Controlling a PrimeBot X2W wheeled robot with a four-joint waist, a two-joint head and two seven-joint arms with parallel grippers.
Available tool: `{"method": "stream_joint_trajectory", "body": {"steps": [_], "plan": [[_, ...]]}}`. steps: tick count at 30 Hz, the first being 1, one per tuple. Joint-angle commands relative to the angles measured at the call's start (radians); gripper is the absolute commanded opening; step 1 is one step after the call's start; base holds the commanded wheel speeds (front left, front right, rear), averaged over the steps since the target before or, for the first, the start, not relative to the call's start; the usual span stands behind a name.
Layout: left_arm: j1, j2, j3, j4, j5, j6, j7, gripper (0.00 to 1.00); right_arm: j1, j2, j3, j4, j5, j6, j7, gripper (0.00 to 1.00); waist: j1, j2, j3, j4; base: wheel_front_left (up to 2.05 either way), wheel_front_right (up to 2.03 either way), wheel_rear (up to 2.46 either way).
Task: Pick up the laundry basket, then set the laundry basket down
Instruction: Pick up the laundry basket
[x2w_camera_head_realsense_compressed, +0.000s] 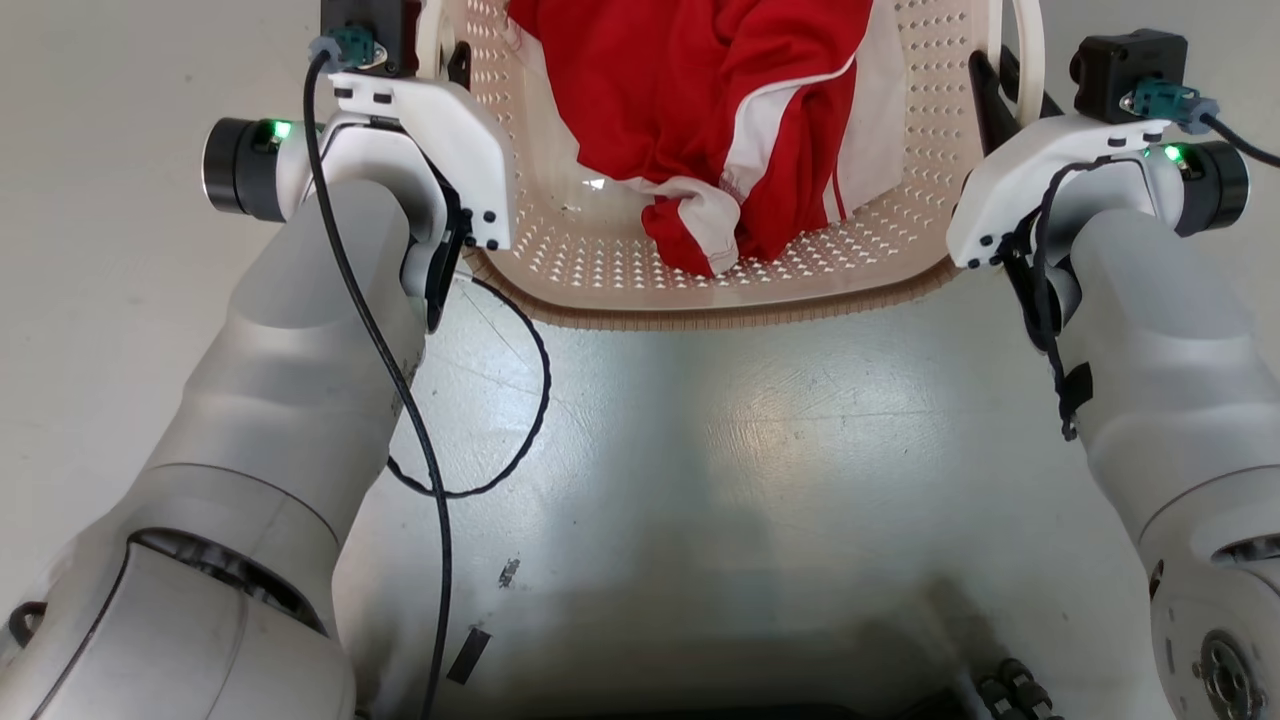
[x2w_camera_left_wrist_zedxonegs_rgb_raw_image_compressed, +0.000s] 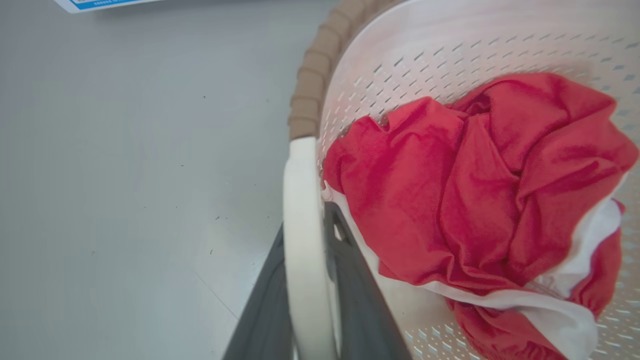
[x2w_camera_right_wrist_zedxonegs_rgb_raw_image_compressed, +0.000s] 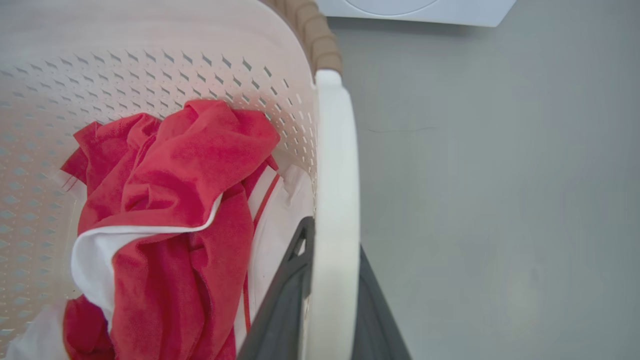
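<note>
Gripping the laundry basket (x2w_camera_head_realsense_compressed: 700, 305) at both sides: clamped left gripper (x2w_camera_left_wrist_zedxonegs_rgb_raw_image_compressed: 307, 225) on the left loop handle (x2w_camera_left_wrist_zedxonegs_rgb_raw_image_compressed: 300, 175), right gripper (x2w_camera_right_wrist_zedxonegs_rgb_raw_image_compressed: 332, 240) on the right loop handle (x2w_camera_right_wrist_zedxonegs_rgb_raw_image_compressed: 337, 150). Held it centred, just ahead between both forearms, with crumpled red-and-white garment (x2w_camera_head_realsense_compressed: 700, 110) inside.

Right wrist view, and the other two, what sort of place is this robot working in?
Likely a laundry area: a perforated laundry basket holding a red-and-white garment, a smooth grey floor, and what looks like a white washing machine's front.
</note>
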Motion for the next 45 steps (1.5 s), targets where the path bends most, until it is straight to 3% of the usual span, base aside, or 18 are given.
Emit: {"method": "stream_joint_trajectory", "body": {"steps": [1,12,30,45], "plan": [[0.021,0.023,0.0,-0.011,-0.003,0.002,-0.003,0.0,0.052,0.016,0.021,-0.009,0.002,0.0,0.003,0.0,-0.0001,0.0,-0.009,-0.001,0.0,0.0,0.0],[0.132,0.023,-0.033,0.012,-0.024,0.013,0.016,0.0,0.138,0.016,0.162,-0.007,0.094,0.0,0.039,0.0,-0.0001,0.0,-0.149,-0.01,0.0,0.0,0.0],[0.404,0.025,-0.059,0.027,-0.064,-0.013,0.096,0.0,0.417,0.016,0.523,-0.09,0.402,0.0,0.222,0.0,-0.0001,0.0,-0.584,-0.063,0.0,0.0,0.0],[0.542,0.023,-0.089,0.028,-0.083,-0.037,0.154,0.0,0.51,0.016,0.626,-0.083,0.514,0.0,0.308,0.0,-0.0001,0.0,-0.837,-0.074,0.0,0.0,0.0]]}}
